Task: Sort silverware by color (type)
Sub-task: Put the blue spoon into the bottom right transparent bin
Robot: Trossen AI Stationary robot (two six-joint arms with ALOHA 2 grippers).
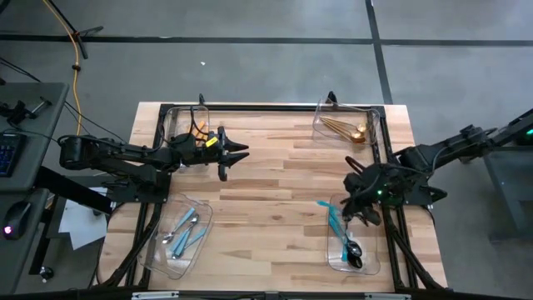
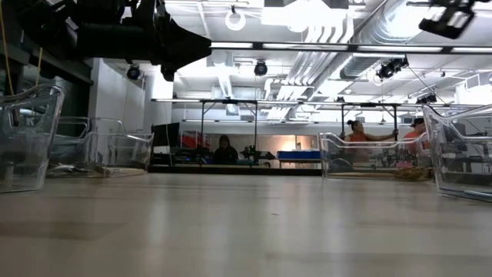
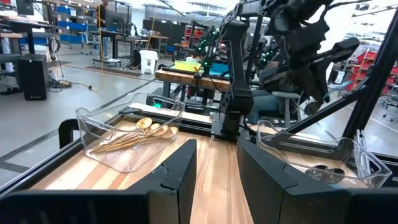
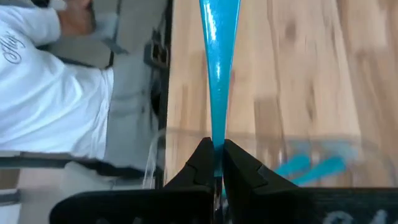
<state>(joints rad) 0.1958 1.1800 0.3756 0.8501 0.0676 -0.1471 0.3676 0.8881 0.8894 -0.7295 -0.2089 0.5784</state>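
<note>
My right gripper [image 4: 216, 155] is shut on a teal-handled piece of silverware [image 4: 217, 74]. It hovers at the near right over a clear bin [image 1: 372, 265] holding teal-handled black pieces [image 1: 353, 252]. In the high view the held teal handle [image 1: 326, 212] sticks out from my right gripper [image 1: 350, 218] toward the table's left. My left gripper [image 1: 236, 158] hangs open and level at the far left, beside the bin with orange-handled pieces [image 1: 200, 132]. Gold pieces [image 3: 134, 138] lie in the far right bin. Light-blue-handled pieces [image 1: 185, 229] lie in the near left bin. My right gripper pinches the narrow part of the teal handle [image 4: 217, 146] between its two fingertips. The handle runs on past the fingertips and widens toward its free end. The piece's head is hidden behind the fingers. The piece is lifted clear, above the near right bin's rim.
Four clear bins stand at the table's corners, and bare wood [image 1: 275, 200] lies between them. A black frame [image 1: 266, 108] runs along the far edge. A person in a white shirt [image 4: 56, 93] is beyond the table's edge, and other people show far off in the room.
</note>
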